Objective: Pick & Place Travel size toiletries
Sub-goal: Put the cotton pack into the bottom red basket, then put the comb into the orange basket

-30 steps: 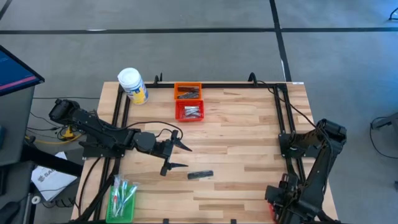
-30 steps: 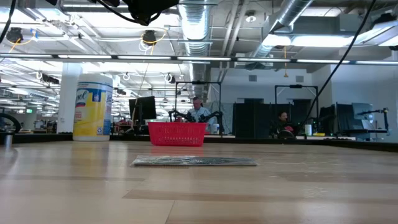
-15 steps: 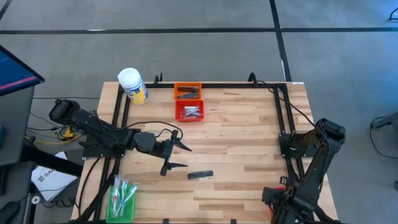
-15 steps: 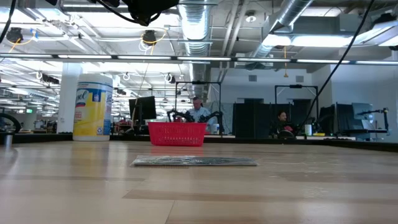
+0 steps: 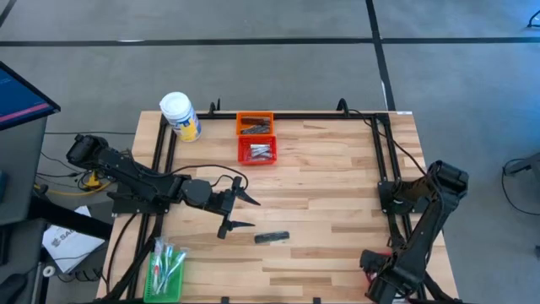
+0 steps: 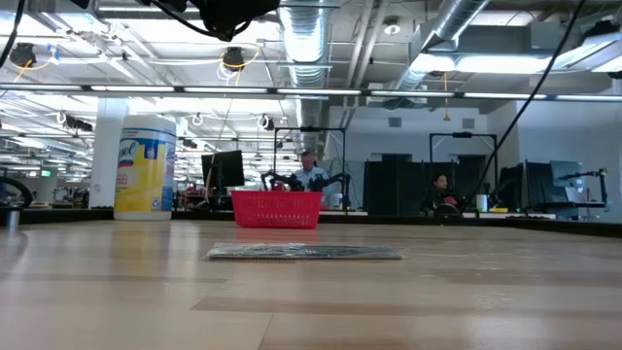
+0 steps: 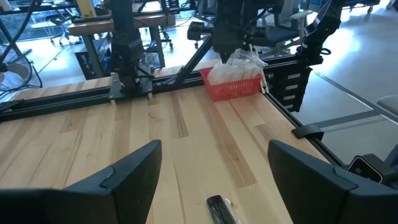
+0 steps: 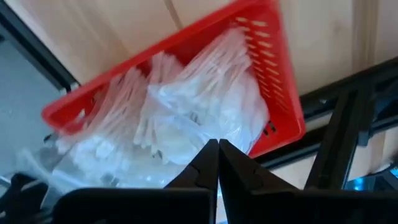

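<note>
Right hand [image 8: 217, 163]: at the table's near right corner, above a red basket [image 8: 283, 74] heaped with white packets [image 8: 186, 112]; fingers pressed together at the tips, nothing seen between them.
Left hand [image 5: 236, 211]: over the left-middle of the table [image 5: 337, 194], fingers spread wide, holding nothing, touching nothing.
Dark slim tube [image 5: 272, 238]: flat on the table just beyond the left hand's fingertips, apart from them.
Green basket [image 5: 165, 270]: near left table edge, with clear-plastic sticks inside.
Far baskets: a small red basket [image 5: 257, 152] holding silver-grey sachets, an orange basket [image 5: 254, 124] touching it behind.
White jar [image 5: 180, 116]: yellow label, far left corner.
Change: the right hand's arm has shifted slightly near the corner and its fingers have closed; the left hand and dark slim tube lie as before.
</note>
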Tool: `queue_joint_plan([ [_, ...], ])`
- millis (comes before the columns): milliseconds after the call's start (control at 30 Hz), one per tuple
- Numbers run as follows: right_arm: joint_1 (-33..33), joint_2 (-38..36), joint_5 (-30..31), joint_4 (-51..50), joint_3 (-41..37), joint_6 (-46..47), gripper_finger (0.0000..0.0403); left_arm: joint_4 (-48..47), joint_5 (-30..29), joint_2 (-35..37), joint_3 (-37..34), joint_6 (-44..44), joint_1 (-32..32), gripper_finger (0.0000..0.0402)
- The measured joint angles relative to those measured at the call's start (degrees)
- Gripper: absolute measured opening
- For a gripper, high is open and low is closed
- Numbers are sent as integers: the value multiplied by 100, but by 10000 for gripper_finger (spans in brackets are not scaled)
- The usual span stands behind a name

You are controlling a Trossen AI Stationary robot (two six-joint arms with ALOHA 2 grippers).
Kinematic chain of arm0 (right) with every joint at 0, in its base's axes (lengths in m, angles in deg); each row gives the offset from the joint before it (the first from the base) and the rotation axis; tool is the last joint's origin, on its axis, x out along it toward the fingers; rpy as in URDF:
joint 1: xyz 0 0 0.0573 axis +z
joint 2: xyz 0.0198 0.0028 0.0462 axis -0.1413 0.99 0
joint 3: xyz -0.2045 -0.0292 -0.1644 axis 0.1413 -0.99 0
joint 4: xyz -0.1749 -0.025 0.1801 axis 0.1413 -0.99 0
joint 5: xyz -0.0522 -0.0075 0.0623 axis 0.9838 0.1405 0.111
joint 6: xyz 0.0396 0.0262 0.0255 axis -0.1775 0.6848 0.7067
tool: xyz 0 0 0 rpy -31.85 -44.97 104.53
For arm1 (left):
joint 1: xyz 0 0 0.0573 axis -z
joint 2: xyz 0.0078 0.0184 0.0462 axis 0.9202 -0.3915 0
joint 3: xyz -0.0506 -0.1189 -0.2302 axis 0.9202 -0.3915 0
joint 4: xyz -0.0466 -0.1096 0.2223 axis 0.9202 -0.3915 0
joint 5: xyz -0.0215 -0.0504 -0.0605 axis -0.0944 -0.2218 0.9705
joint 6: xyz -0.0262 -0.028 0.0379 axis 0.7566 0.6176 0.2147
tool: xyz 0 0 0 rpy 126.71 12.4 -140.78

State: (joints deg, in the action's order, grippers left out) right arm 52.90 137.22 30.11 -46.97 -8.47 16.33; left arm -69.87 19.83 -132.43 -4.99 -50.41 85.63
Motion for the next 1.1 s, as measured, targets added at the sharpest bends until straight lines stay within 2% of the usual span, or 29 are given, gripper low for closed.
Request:
queue_joint_plan([
  [300, 36, 0, -44, 31, 18, 129, 2, 0, 0, -1, 0, 0, 0, 285],
  [500, 41, -2, 88, -787, 472, 77, 2, 2, 0, -2, 0, 0, 0, 285],
  [800, 8, -4, 1338, -1793, 1381, 35, 1, 2, 0, -2, 0, -2, 0, 285],
  [1100, -489, -4, 2679, -1647, 1510, -804, 1, -98, 2, -2, 0, 228, 0, 285],
])
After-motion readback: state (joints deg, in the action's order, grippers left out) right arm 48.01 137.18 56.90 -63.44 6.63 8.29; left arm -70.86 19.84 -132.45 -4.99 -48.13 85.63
